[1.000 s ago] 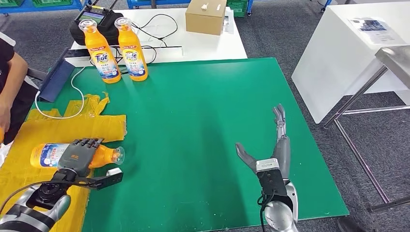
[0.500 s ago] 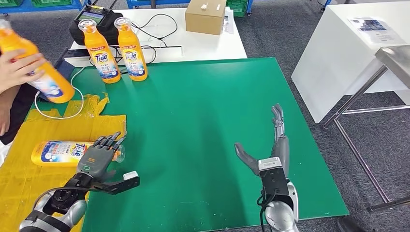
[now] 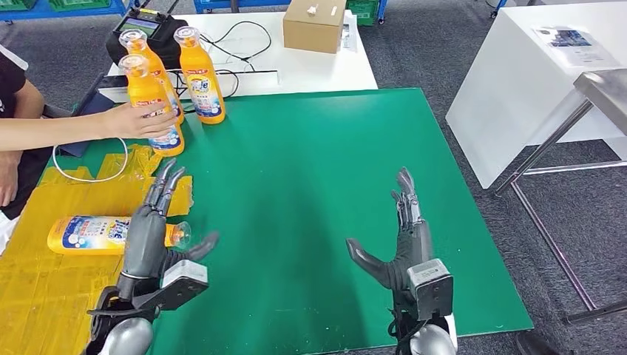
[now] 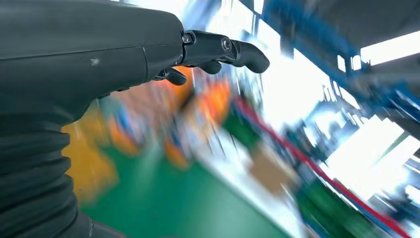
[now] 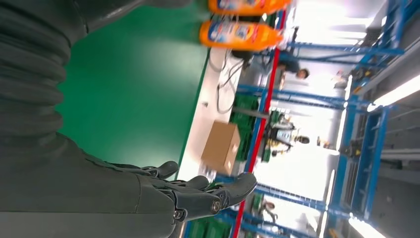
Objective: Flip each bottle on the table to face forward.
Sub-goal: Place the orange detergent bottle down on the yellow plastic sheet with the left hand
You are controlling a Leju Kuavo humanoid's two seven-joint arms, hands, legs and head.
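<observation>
One orange bottle (image 3: 96,234) lies on its side on the yellow sheet (image 3: 44,281) at the near left, cap toward the green mat. Just right of it my left hand (image 3: 151,229) is raised with fingers straight and apart, holding nothing. Three orange bottles stand at the far left: one (image 3: 201,77), one (image 3: 140,46) behind, and one (image 3: 150,103) that a person's hand (image 3: 137,120) grips. My right hand (image 3: 403,237) is lifted over the mat's (image 3: 310,170) near right, fingers spread and empty. The left wrist view is motion-blurred behind the hand (image 4: 99,54). Two upright bottles (image 5: 237,34) show past my right hand (image 5: 163,198).
A person's arm (image 3: 52,133) reaches in from the left edge. Behind the mat, a white table (image 3: 296,66) carries a cardboard box (image 3: 315,26), a black device (image 3: 144,28) and cables. A white table (image 3: 532,81) and metal frame (image 3: 547,214) stand to the right.
My left hand let go of the lying bottle and rose, fingers straightening. The person brought a bottle in and stood it by the other two. My right hand shifted slightly left.
</observation>
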